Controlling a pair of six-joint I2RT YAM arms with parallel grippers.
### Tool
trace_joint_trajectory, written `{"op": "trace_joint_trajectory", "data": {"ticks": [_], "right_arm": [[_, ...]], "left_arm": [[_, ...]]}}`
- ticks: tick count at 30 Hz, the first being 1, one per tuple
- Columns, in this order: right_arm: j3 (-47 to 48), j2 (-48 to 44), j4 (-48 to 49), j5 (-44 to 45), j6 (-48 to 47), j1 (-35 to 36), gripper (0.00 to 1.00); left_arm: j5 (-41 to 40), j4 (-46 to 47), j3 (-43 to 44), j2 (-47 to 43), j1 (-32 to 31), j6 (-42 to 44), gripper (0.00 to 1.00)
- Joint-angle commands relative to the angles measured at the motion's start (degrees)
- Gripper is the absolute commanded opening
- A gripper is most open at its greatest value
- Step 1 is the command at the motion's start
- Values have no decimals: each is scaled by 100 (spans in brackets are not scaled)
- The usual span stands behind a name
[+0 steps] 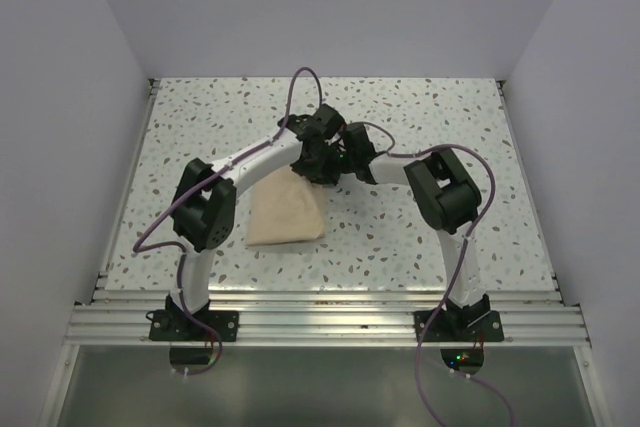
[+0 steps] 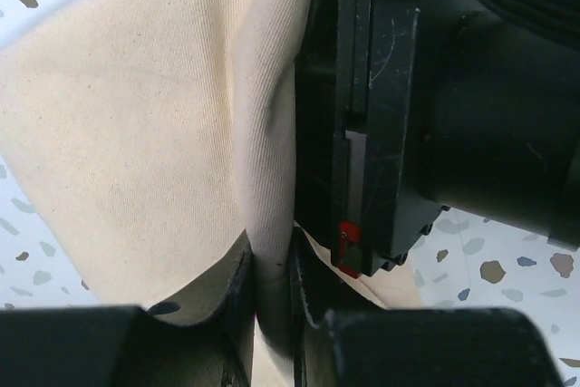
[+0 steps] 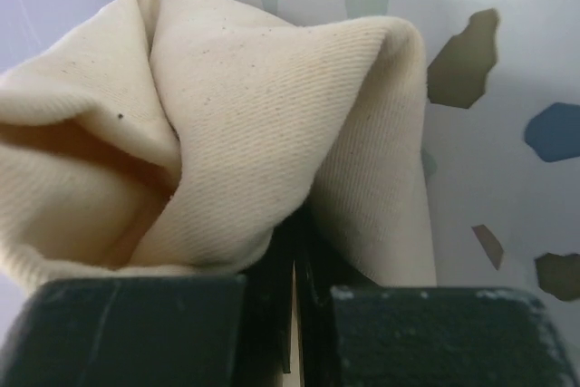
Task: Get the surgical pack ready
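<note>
Left wrist view: fingers (image 2: 237,301) of the left end effector (image 2: 272,283) sit closest, jaws narrow, pinching a thin upright fold of the cloth (image 2: 136,133) between them. Fold runs up from the tips and the beige sheet spreads to the left over the speckled bench (image 2: 507,260). Black housing (image 2: 390,133) with a small red mark stands just beside the fold on its right; touching the cloth or only close, cannot tell. Right wrist view: right end effector (image 3: 293,260) also narrow, jaws clamped on a bunched corner of cloth, only a slim gap showing between them. Fabric bulges above the tips in soft rolled folds, open pocket on the left, bench visible to the right. Top view: bases (image 1: 192,325) of both arms bolted to a metal rail (image 1: 330,317) at the near edge; arms arch inward and meet near bench centre, a bit toward the far side. Both end effectors are crowded together there, just beside each other, at the far corner of the cloth. Cloth lies as a mostly flat, folded beige sheet on the bench between the two arms, nearer the left arm, its far right corner running up to the end effectors, the rest resting on the surface. Purple cables (image 1: 300,82) loop along each arm. Pale walls (image 1: 60,97) close in the bench on three sides. Inside of the folded cloth is hidden.
</note>
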Motion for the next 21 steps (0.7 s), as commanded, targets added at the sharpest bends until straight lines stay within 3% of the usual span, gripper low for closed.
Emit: {"op": "trace_joint_trajectory", "data": {"ticks": [1,2,3,8,10,11,12,15,18,21], "right_arm": [[81,-384,-61,130,-282,-250,1],[-15,-455,-359,-27,-398,-451,2],[-103,-638,-457,-90,-504,-566,2],[-340,-1105,-1466,-442,-1495,-1138,4],[-376,-1307,-1618,-512,-1725,-1235,11],[-350,-1351,-1653,-564,-1753,-1279,20],[-324,-1404,-1680,-574,-1779,-1288,35],[-104,-1387,-1689,-757,-1692,-1271,53],[80,-1220,-1505,-925,-1297,-1271,59],[213,-1036,-1232,-1074,-848,-1209,55]], "left_arm": [[317,165,-104,-235,-101,-74,10],[290,200,-156,-270,-101,-92,22],[264,218,-209,-349,-101,-127,28],[307,271,-307,-596,-101,-189,45],[360,262,-324,-701,-109,-215,49],[395,244,-333,-727,-101,-241,50],[422,227,-342,-780,-118,-259,51],[475,130,-377,-833,-153,-364,57],[440,112,-464,-868,-293,-434,59],[352,147,-579,-825,-417,-496,60]]}}
